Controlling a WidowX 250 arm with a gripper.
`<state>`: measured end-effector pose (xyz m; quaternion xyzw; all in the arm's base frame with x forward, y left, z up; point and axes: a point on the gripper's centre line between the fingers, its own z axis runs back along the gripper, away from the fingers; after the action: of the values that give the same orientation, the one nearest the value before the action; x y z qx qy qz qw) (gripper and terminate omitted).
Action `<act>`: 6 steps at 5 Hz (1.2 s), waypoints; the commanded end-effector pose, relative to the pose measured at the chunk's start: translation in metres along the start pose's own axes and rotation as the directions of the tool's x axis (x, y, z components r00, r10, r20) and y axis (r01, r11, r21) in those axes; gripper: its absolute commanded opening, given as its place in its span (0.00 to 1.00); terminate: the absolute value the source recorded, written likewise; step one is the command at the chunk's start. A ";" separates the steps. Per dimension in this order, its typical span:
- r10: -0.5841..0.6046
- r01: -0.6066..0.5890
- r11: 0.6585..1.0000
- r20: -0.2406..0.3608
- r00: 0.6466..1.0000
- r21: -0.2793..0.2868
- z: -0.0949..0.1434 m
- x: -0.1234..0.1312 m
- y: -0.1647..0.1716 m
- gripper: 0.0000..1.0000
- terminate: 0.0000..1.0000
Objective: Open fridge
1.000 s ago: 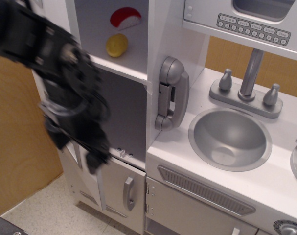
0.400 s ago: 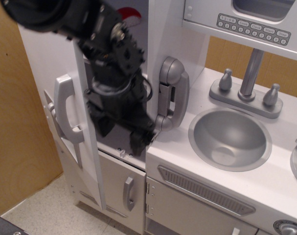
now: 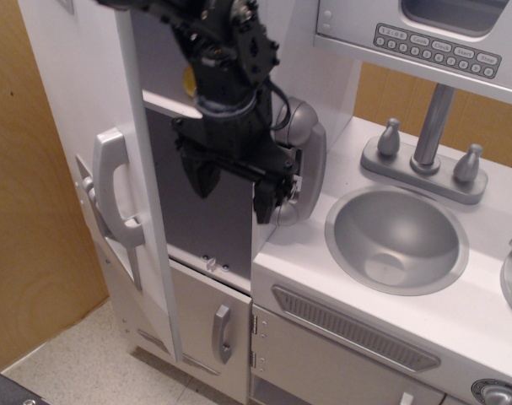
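1. Fridge (image 3: 87,126): the tall door on the left of the toy kitchen stands swung well out from the cabinet, its edge facing the camera. The long curved handle (image 3: 114,192) sits on its outer face, untouched.
2. Fridge interior: a grey back wall and a white shelf (image 3: 167,103) show through the gap; a yellow item on the shelf is mostly hidden behind the arm.
3. Hand (image 3: 234,184): black, hanging from the arm at top centre, in front of the open compartment. Its two fingers (image 3: 203,173) point downward and stand apart, with nothing between them. It touches neither door nor handle.
4. Toy phone (image 3: 299,160): grey handset mounted on the white post just right of the hand; the right finger is just beside it, and contact cannot be told.
5. Lower door (image 3: 209,325): small, short-handled, shut, below the open compartment.
6. Counter (image 3: 458,312): white, carrying a round sink (image 3: 397,239) and faucet (image 3: 428,135); a keypad panel (image 3: 437,46) sits above.
7. Step in hand: judged as the opening phase, since the door is only partly open.
8. Next move: likely a move left to the door edge, to swing the door further open.
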<state>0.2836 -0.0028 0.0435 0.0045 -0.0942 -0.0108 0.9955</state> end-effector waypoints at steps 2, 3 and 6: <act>0.049 -0.041 0.994 -0.082 0.995 0.099 0.015 -0.022 0.050 1.00 0.00; 0.062 -0.050 0.992 -0.099 0.993 0.120 0.018 -0.037 0.070 1.00 0.00; 0.039 -0.019 0.977 -0.091 0.995 0.211 0.003 -0.084 0.130 1.00 0.00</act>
<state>0.2000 0.1264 0.0188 0.1034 -0.0364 0.0131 0.9939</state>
